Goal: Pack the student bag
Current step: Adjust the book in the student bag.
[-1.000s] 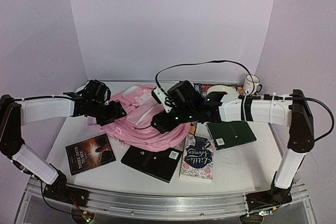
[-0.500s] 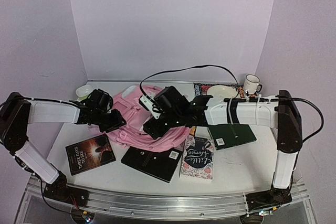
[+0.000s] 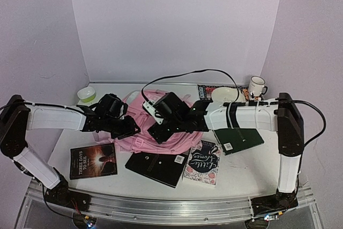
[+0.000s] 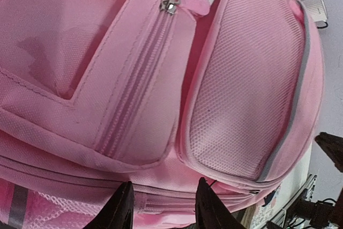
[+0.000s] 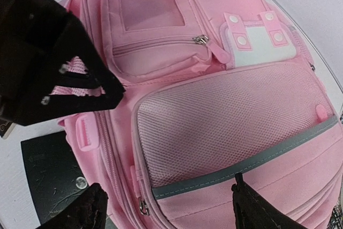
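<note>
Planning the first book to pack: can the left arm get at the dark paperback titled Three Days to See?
Probably yes: the dark paperback lies uncovered, nothing between it and the left gripper, which hangs open over the pink fabric backpack.

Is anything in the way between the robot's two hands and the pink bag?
No, nothing visible. The left gripper and the right gripper both hang open right above the bag, with only its pink fabric showing under them.
</note>
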Tool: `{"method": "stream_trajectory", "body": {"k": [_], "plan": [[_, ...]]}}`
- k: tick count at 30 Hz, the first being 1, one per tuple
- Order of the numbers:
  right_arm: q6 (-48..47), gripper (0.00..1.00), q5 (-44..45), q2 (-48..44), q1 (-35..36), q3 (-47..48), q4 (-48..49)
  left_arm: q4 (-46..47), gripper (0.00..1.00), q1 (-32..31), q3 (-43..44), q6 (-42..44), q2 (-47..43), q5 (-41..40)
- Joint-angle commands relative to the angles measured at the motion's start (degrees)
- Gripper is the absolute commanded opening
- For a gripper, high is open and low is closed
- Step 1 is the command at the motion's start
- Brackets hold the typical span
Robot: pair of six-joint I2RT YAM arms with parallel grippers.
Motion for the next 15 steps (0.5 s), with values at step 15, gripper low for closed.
{"method": "stream_trajectory", "body": {"k": [15], "plan": [[13.61, 0.82, 7.15, -8.12, 0.27, -8.96, 0.87, -5.22, 0.52, 0.46, 12.83, 6.52, 5.98, 2.51]]}}
